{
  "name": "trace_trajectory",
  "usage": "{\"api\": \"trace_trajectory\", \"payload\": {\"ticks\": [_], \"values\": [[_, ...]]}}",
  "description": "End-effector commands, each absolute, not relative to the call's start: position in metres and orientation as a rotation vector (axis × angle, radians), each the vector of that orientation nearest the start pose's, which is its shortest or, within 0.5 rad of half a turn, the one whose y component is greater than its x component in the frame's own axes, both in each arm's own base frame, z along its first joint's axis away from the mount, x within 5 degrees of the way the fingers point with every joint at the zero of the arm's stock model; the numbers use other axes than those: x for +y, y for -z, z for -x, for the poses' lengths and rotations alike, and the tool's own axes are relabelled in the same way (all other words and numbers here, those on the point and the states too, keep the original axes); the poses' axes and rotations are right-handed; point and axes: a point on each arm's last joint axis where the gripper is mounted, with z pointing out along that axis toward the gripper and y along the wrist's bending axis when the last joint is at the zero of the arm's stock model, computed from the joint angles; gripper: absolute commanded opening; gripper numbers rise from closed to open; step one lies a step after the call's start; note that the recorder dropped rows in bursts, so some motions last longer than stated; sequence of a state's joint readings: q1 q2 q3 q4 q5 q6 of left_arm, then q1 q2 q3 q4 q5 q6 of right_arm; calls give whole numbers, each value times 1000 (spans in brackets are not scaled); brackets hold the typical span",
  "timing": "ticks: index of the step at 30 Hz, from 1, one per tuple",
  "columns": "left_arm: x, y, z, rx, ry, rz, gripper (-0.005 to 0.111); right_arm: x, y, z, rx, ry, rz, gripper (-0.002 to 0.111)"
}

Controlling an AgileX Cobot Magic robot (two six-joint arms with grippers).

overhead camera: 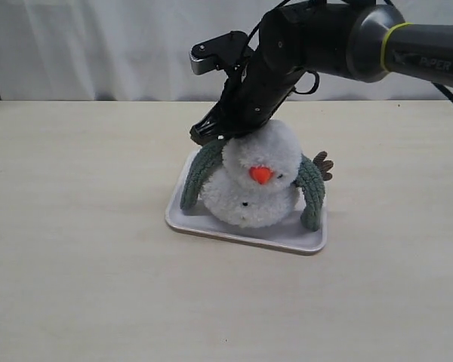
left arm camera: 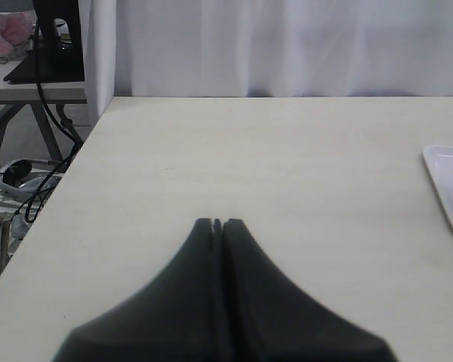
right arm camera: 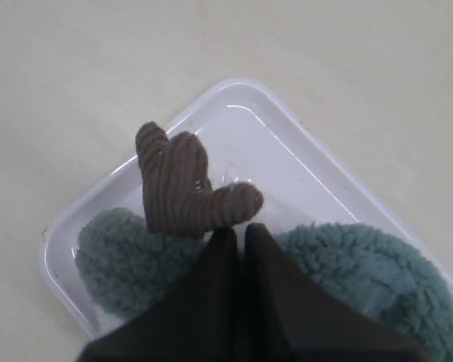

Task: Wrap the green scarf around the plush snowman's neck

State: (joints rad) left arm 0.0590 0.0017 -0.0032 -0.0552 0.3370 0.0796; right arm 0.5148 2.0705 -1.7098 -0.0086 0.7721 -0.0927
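Scarf (overhead camera: 198,175) hangs behind snowman (overhead camera: 255,200), ends down both sides, uncrossed; right claw (right arm camera: 238,232) closed at its top, left claw (left arm camera: 217,224) closed over worktop (left arm camera: 249,151); next, one end likely needs pulling across front.

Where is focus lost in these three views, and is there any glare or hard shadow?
Exterior view: even, soft light, only a faint shadow along the tray, plush snowman sharp. Left wrist view: the left gripper is a blurred dark mass, table behind it crisp. Right wrist view: the right gripper is soft-edged, green scarf clear, thin glare lines on the tray rim.
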Motion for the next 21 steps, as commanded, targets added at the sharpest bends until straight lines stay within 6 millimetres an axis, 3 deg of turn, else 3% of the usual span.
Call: {"api": "trace_trajectory", "payload": {"ticks": [1, 3, 11, 13, 16, 18, 21], "values": [[2, -184, -54, 1807, -48, 22, 0, 228, -210, -404, 2548, -136, 797, 4], [2, -184, -54, 1807, -48, 22, 0, 228, -211, -405, 2538, -139, 794, 4], [2, -184, -54, 1807, -48, 22, 0, 230, -250, -397, 2464, -226, 803, 6], [2, -184, -54, 1807, -48, 22, 0, 230, -259, -392, 2459, -259, 816, 15], [2, -184, -54, 1807, -48, 22, 0, 230, -283, -377, 2472, -376, 805, 40], [2, -184, -54, 1807, -48, 22, 0, 232, -292, -365, 2515, -493, 812, 45], [2, -184, -54, 1807, -48, 22, 0, 240, -292, -344, 2618, -582, 896, 44]]}}
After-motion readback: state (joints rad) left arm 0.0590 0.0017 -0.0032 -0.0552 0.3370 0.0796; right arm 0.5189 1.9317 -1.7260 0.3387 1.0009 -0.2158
